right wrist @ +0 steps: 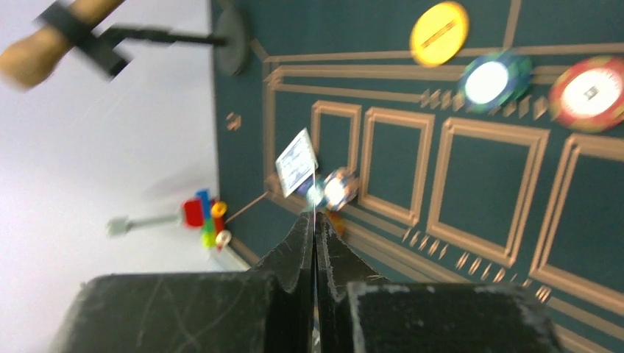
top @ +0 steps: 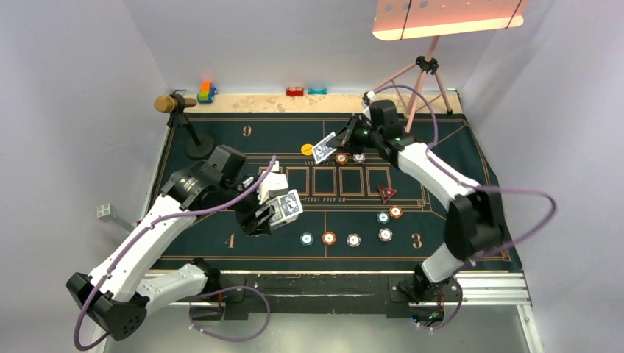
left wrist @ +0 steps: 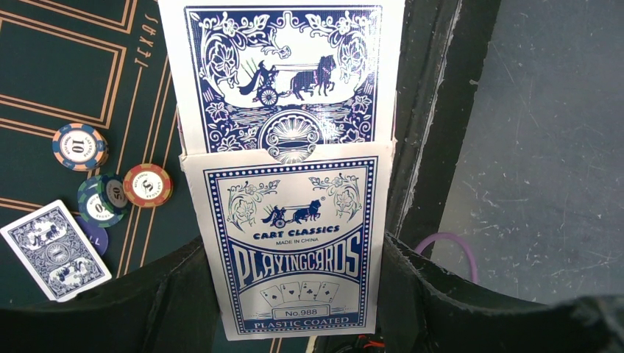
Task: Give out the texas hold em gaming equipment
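walls (top: 73, 88): pale grey; light panel (top: 449, 16): pinkish, glowing; tripod (top: 425, 66): far right

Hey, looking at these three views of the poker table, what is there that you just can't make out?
Face of the card pinched in the right hand: the top view shows only its back, the right wrist view only its edge.
Number of cards in the card box held by the left hand: the box hides them in the top and left wrist views.
Values on the near row of chips: too small in the top view.
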{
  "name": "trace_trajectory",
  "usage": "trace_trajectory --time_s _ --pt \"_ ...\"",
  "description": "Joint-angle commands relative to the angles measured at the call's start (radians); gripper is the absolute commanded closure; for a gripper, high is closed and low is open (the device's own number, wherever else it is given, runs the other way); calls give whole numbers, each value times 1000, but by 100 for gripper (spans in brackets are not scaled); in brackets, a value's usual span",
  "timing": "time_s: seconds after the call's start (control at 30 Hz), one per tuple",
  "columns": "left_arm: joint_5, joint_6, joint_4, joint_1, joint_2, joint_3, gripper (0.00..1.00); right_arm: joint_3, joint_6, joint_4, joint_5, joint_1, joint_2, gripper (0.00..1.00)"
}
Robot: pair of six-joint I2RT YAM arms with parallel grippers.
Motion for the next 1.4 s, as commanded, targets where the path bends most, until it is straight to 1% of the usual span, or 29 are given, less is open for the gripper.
trace_trajectory --time_s 0.0,0.1,0.2,0.4,0.53,0.6,0.73,0.77,0.87,0.97,1.13,1.23,1.3,1.37 --pt "19 30 -25 -4 -1 62 65 165 -66 68 186 -25 228 100" --pt "25 25 -33 -4 3 74 66 281 -65 53 245 -53 388 100" --pt "30 30 -52 -4 13 83 66 335 -37 106 258 -71 487 100" --pt "36 39 -69 -4 20 76 66 431 13 144 301 -76 627 100" --pt "44 38 -71 -3 22 73 67 455 50 144 353 -76 676 100" --pt "43 40 -72 -4 21 70 67 477 43 117 386 -74 693 88" --pt "36 41 -79 -4 22 66 67 543 4 -25 431 -74 723 62" --pt "35 42 -79 -3 23 63 67 540 -6 -42 449 -74 716 56" --pt "26 39 -84 -4 26 60 67 525 -44 -71 492 -74 677 46" --pt "12 40 -93 -4 32 67 67 548 -85 -129 525 -74 643 41" --pt "-13 46 -106 -4 43 84 67 561 -142 -212 578 -70 540 37" --pt "-25 46 -116 -4 50 86 67 512 -168 -224 518 -59 419 36" --pt "-31 47 -114 -4 52 85 71 438 -174 -205 428 -43 313 34" --pt "-38 46 -107 -4 56 87 73 340 -168 -188 296 -22 198 27"
